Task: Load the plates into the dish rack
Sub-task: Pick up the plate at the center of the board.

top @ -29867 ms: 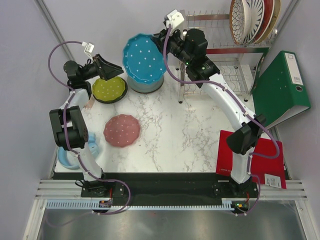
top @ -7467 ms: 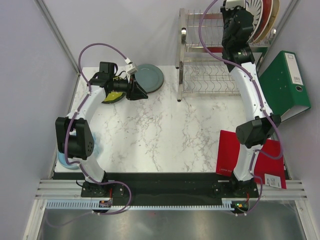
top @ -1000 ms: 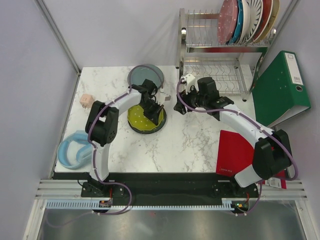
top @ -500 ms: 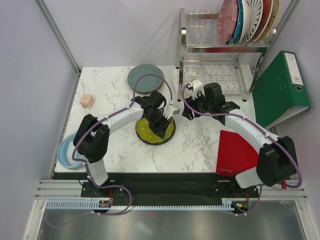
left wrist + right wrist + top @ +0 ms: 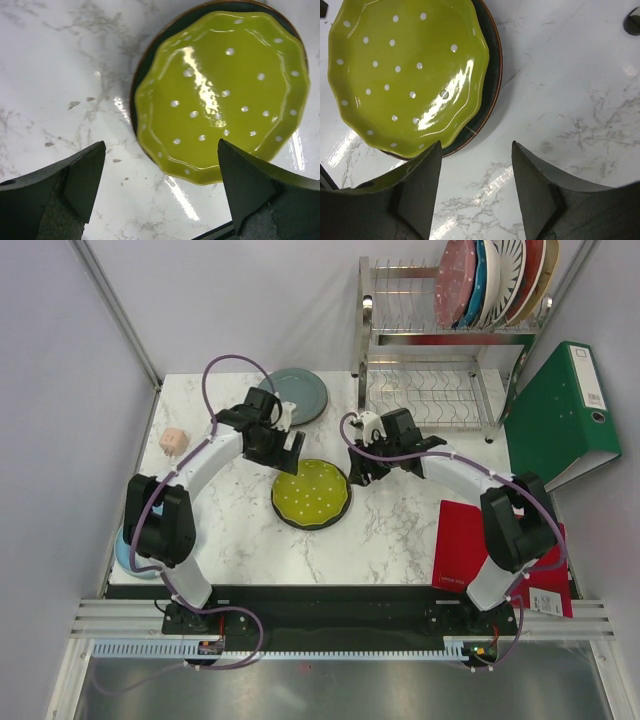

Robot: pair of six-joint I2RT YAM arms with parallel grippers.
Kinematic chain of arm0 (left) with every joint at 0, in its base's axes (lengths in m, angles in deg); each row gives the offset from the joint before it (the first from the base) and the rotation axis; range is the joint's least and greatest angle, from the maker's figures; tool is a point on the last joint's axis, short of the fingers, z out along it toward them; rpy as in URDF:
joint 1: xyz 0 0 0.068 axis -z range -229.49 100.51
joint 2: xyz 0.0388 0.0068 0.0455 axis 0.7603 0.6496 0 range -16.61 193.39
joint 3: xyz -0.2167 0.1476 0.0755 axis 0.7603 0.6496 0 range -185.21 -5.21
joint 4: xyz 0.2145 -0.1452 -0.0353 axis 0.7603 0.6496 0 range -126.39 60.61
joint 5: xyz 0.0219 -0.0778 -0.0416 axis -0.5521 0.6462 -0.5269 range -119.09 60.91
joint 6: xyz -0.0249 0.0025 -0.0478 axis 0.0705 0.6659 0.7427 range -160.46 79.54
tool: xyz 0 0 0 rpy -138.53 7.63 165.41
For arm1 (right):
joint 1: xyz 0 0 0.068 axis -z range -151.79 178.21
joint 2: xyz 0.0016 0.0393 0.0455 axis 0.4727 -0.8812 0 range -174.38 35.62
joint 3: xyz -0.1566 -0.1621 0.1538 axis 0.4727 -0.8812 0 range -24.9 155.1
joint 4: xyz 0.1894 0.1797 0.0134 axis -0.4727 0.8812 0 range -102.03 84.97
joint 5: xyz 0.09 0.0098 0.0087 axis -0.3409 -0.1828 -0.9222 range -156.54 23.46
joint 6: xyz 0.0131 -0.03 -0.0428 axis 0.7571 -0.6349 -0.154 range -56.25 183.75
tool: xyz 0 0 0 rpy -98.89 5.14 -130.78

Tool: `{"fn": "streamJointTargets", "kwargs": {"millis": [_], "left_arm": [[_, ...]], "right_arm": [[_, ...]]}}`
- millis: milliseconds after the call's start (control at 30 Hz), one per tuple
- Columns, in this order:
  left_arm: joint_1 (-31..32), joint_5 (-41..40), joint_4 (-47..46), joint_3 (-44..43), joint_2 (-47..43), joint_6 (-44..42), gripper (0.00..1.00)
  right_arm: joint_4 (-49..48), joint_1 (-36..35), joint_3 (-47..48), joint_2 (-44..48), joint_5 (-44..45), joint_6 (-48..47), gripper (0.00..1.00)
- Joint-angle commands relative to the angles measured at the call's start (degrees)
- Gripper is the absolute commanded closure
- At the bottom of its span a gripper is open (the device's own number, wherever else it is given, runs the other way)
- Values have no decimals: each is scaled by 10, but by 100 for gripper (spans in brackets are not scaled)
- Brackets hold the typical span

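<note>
- Left gripper (image 5: 283,446) hangs over the marble table (image 5: 400,530) with its jaws spread wide and nothing between them; its wrist view shows the lime plate (image 5: 220,95) lying below, past the two dark fingers (image 5: 75,175).
- Right gripper (image 5: 358,468) also has its jaws apart and grips nothing. It sits at the right edge of the lime plate, and I cannot tell whether a fingertip touches the rim.
- In the middle of the overhead view the lime plate, dotted white, lies flat on a darker plate (image 5: 490,75). Only a brown-edged crescent of the darker plate shows, so its face is hidden.
- A grey-blue plate (image 5: 303,395) lies flat at the upper middle of the table, partly covered by the left arm and its purple cable (image 5: 225,370).
- At the upper right stands the dish rack (image 5: 450,335). Its top tier holds a row of plates on edge: pink with dots (image 5: 455,280), teal (image 5: 478,282), white with dark stripes (image 5: 505,275) and two more behind. The frame's top edge cuts them off, and the last two are hard to make out.
- A green binder (image 5: 565,410) leans to the right of the rack.
- A red flat item (image 5: 468,540) lies at the lower right, partly under the right arm.
- A small pink cube (image 5: 174,440) sits near the table's left edge. Below it, a pale blue object (image 5: 128,548) is mostly hidden by the left arm.
</note>
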Motion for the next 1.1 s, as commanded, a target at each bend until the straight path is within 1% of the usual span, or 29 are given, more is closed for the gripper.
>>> {"fn": "streamJointTargets", "kwargs": {"millis": [0, 33, 67, 233, 267, 333, 433, 600, 733, 833, 867, 1067], "left_arm": [[-42, -7, 4, -14, -36, 37, 0], [-57, 2, 5, -19, -40, 36, 0], [-66, 50, 6, -19, -43, 33, 0], [-90, 113, -13, 15, -64, 40, 0], [-93, 140, -23, 21, -67, 42, 0], [-95, 148, -30, 31, -71, 46, 3], [-98, 152, -30, 33, -64, 48, 4], [-106, 144, -30, 30, -53, 48, 4], [-116, 147, -30, 33, -43, 49, 4], [-118, 145, -31, 33, -36, 47, 4], [-118, 145, -31, 33, -34, 46, 5], [-119, 145, -32, 36, -29, 44, 5]], "right_arm": [[-30, -4, 61, -51, -33, 17, 35], [-31, -3, 67, -61, -36, 20, 35], [-31, -4, 79, -76, -40, 20, 35], [-26, -4, 112, -125, -68, 31, 37], [-26, -3, 118, -136, -73, 31, 39], [-21, -4, 124, -147, -80, 31, 40], [-13, -4, 132, -164, -84, 30, 42], [7, -6, 143, -187, -100, 8, 54], [9, -10, 145, -179, -74, -2, 52], [9, -10, 144, -171, -70, -13, 59], [9, -10, 143, -170, -70, -13, 60], [7, -11, 140, -144, -49, -20, 58]]}}
